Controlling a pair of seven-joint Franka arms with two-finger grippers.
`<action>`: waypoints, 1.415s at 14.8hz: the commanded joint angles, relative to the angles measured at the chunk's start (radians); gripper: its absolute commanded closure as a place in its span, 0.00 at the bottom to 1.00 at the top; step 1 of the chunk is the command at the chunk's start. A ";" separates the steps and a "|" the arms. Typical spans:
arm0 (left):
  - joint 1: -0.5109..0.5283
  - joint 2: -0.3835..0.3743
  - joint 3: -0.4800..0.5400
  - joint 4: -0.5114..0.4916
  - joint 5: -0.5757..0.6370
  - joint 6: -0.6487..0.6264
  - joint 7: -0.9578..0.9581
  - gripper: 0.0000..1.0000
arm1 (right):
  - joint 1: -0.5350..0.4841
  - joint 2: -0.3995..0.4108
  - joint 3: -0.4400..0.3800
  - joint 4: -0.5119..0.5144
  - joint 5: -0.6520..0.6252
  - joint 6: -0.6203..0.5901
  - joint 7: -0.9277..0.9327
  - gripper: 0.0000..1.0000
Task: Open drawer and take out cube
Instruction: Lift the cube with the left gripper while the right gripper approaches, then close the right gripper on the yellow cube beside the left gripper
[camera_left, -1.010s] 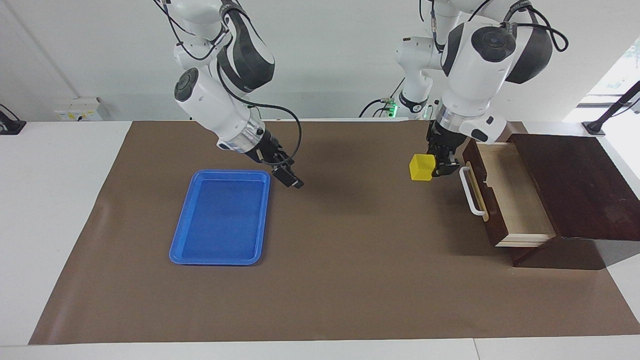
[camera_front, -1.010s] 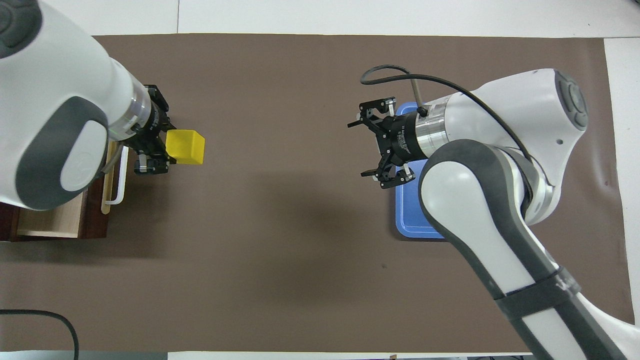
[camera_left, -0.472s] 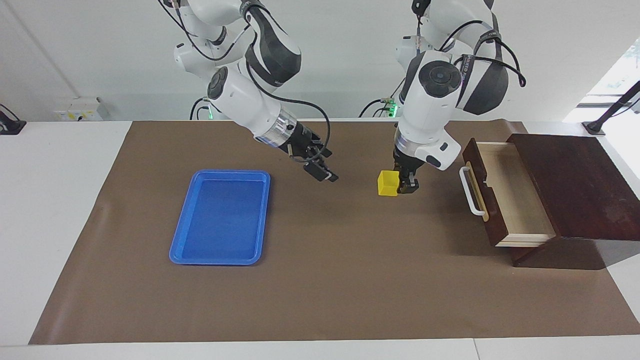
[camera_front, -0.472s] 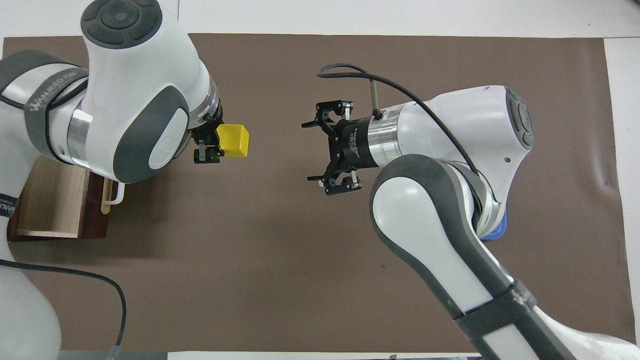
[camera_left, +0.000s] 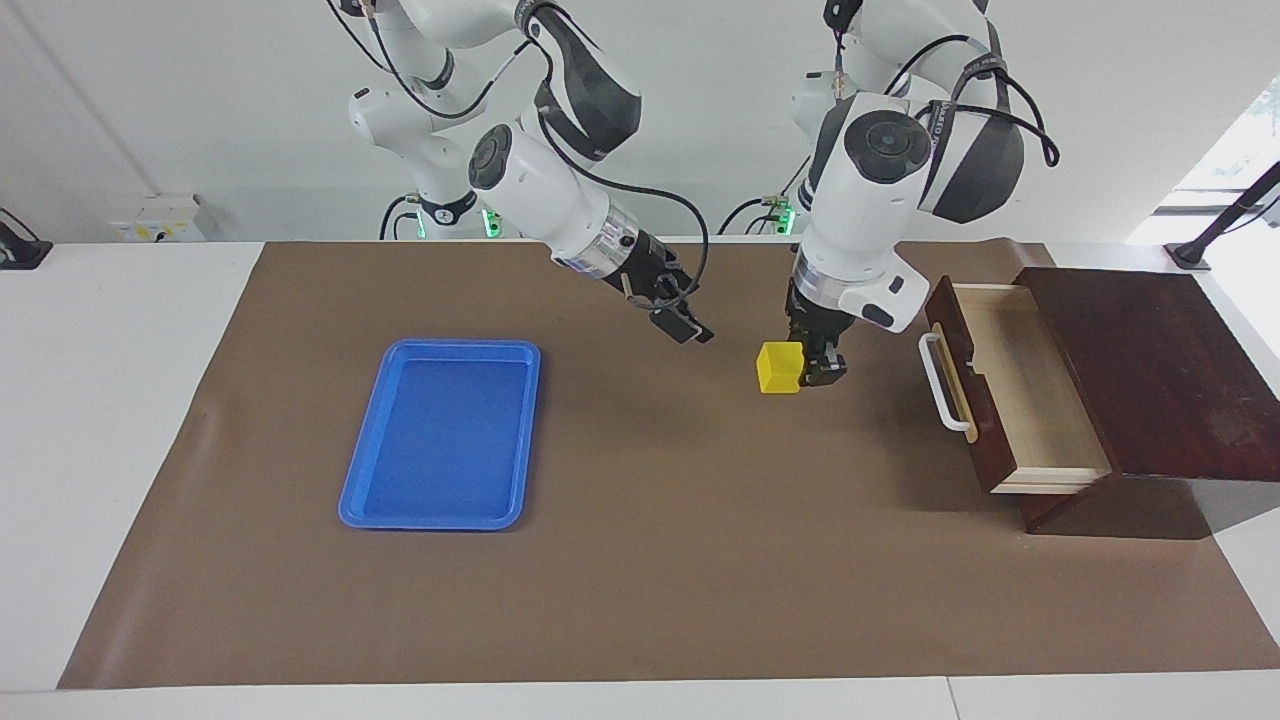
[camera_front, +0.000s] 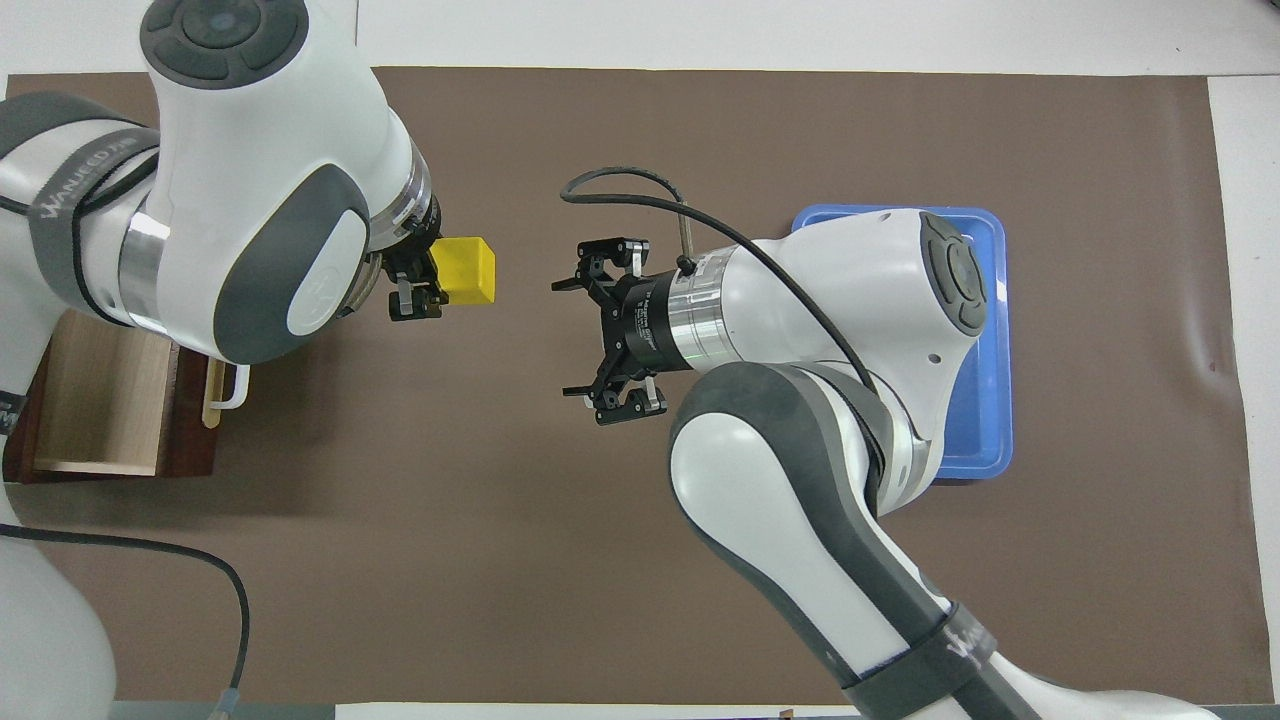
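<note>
Count first: you have two arms, two grippers, one cube, one drawer, one box, one tray, one mat.

Your cube (camera_left: 779, 367) is small, bright yellow, plain faces, sharp edges, no marks. It is out of the drawer, up in the air over bare mat (camera_left: 640, 560), between the drawer front and the tray. Your left gripper (camera_left: 818, 368) pinches it from one side: fingers pressed onto the cube, most of the cube sticking out toward the right arm's end. In the overhead view the same grip shows, cube (camera_front: 466, 270) jutting from the left gripper (camera_front: 418, 292).

Your right gripper (camera_left: 690, 327) hangs over the mat just beside the cube, not touching it. Its fingers are spread wide, nothing between them; the overhead view shows the right gripper (camera_front: 603, 333) with both fingertips well apart, mouth turned toward the cube.

Your drawer (camera_left: 1010, 385) stands pulled out of the dark brown box (camera_left: 1150, 370) at the left arm's end. Pale wood inside, nothing in it that you can see. Dark front, white bar handle (camera_left: 940, 383) on a tan strip.

Your blue tray (camera_left: 440, 432) lies flat on the mat toward the right arm's end, well apart from the cube; it looks bare in the facing view. From overhead the right arm covers part of it.
</note>
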 joint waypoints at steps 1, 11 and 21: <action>-0.018 0.013 0.017 0.031 -0.013 -0.018 -0.029 1.00 | 0.021 0.038 -0.005 0.043 0.026 0.046 0.027 0.00; -0.057 0.013 0.019 0.031 -0.013 -0.021 -0.101 1.00 | 0.055 0.282 -0.011 0.353 -0.115 -0.040 0.179 0.00; -0.061 -0.002 0.017 -0.003 -0.010 -0.027 -0.122 1.00 | 0.056 0.321 -0.007 0.413 -0.158 -0.031 0.208 0.00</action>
